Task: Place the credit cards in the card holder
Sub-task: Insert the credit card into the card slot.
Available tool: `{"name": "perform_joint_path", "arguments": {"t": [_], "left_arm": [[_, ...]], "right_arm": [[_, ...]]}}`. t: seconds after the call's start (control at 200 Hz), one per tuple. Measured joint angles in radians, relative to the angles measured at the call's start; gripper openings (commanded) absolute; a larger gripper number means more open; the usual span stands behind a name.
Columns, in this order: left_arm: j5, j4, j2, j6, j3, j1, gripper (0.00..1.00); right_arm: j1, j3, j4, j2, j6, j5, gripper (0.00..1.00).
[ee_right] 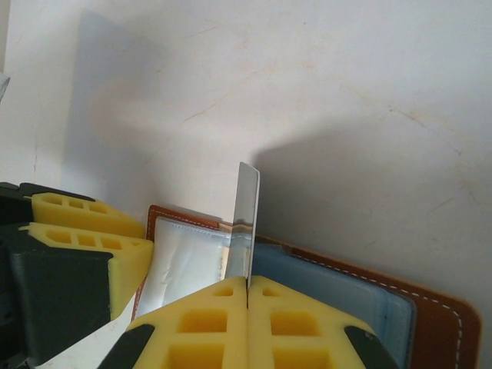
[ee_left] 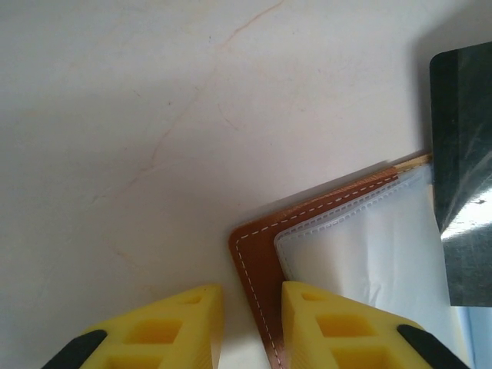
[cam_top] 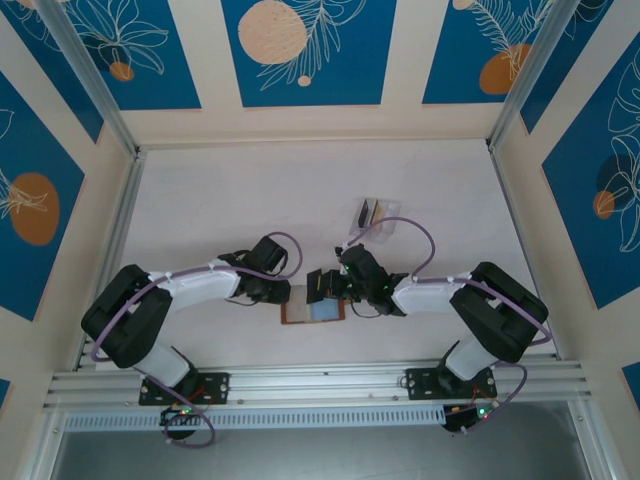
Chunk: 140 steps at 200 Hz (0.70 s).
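The card holder lies open and flat on the pale desk, just in front of the two arms and between their wrists, brown leather side down and pockets up. From the left wrist camera its rounded brown corner with white stitching points toward the lens, and a milky clear pocket covers the inside of that half. The left gripper stands over this corner with its yellow fingers partly released. One finger is on the bare desk just outside the leather edge, the other is over the pocket, and a strip of desk shows between the outer finger and the wallet, so nothing is clamped. Whether the inner finger presses on the pocket cannot be told. The right gripper has its fingers clenched on a black card, which is seen edge-on from its own wrist camera as a thin upright sliver. The card stands above the middle of the open holder, near the fold between the clear pocket on the left gripper's side and the greyish-blue pocket on the other half. From the left wrist view the same card shows as a glossy dark panel hanging over the far edge of the clear pocket. Whether its lower edge touches the wallet cannot be told. Farther back on the desk, well apart from the holder, sits a clear plastic tray with other cards standing in it, one dark and one tan.
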Motion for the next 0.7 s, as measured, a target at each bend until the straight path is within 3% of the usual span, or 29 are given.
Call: {"name": "perform_joint_path", "arguments": {"t": [0.7], "left_arm": [[-0.003,-0.01,0.012,-0.001,0.011,0.0,0.24]], "right_arm": [[0.053,-0.043,0.063,-0.004,0.108,0.031,0.0]]}}
